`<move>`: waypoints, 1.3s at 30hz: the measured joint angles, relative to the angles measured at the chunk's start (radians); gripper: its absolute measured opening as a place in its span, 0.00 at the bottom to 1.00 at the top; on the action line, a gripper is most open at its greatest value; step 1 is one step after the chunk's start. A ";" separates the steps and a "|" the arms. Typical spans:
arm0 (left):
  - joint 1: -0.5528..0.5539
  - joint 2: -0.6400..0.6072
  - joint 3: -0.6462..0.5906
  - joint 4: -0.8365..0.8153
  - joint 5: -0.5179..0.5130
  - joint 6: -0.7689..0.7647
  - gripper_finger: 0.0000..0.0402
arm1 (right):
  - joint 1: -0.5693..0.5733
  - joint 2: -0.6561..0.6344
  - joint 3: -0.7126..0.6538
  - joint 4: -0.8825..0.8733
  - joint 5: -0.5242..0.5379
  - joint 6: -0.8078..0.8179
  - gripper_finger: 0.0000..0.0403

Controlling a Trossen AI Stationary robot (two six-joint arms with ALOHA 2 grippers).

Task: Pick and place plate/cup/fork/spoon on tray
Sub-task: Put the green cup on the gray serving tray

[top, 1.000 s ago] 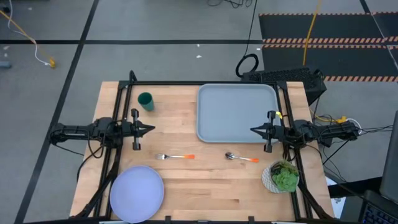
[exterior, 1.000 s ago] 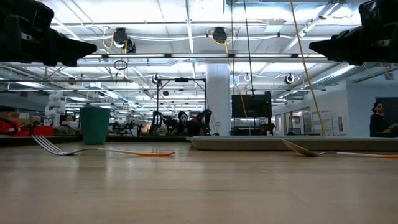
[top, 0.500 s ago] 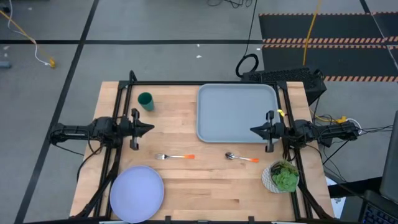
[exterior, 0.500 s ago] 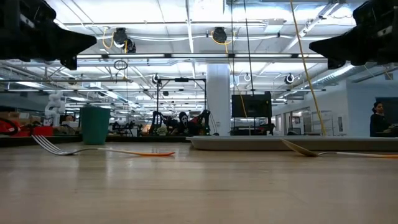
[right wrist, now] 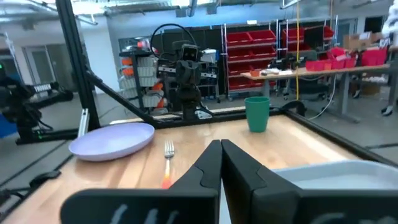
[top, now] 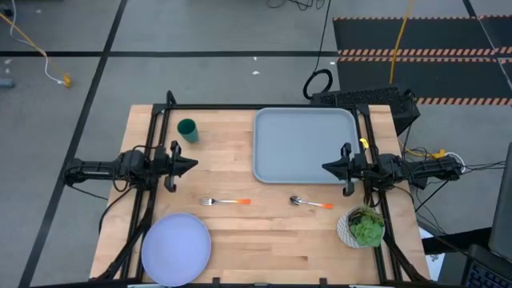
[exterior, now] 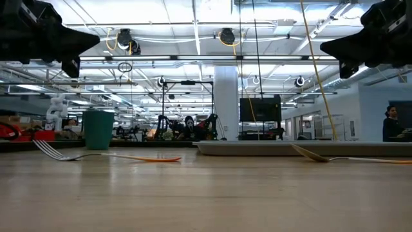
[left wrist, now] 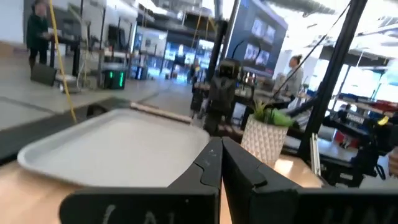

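Bare wood separates the scattered pieces: tray (top: 305,145) at the far edge, cup (top: 187,129) far-left, plate (top: 176,249) overhanging the near edge, fork (top: 225,202) and spoon (top: 310,203) mid-table. Left gripper (top: 194,166) and right gripper (top: 326,167) hover clenched, empty.

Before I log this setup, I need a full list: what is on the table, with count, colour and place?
tray: 1, grey-blue, far right part of table.
cup: 1, dark green, far left corner.
fork: 1, orange handle, centre-left.
spoon: 1, orange handle, centre-right, near the tray.
plate: 1, pale lavender, near left edge.
bowl of greens: 1, white, near right.
left gripper: fingers shut, above left side.
right gripper: fingers shut, over tray edge.
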 joint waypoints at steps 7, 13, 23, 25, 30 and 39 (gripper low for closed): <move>0.001 0.000 0.000 0.165 -0.030 0.003 0.06 | 0.000 0.000 0.016 0.192 -0.002 -0.107 0.00; 0.001 0.003 0.016 0.152 -0.059 0.025 0.14 | 0.000 0.029 0.054 0.204 0.009 -0.156 0.04; 0.001 0.213 0.211 0.066 -0.080 0.087 0.26 | 0.000 0.212 0.111 0.328 0.049 -0.152 0.33; 0.001 0.290 0.261 0.051 -0.081 0.098 0.27 | 0.000 0.251 0.130 0.342 0.063 -0.153 0.38; 0.001 0.490 0.404 0.006 -0.108 0.129 0.27 | 0.000 0.363 0.220 0.340 0.077 -0.160 0.43; 0.000 0.749 0.658 -0.221 -0.235 0.209 0.27 | 0.000 0.646 0.503 0.134 0.077 -0.230 0.43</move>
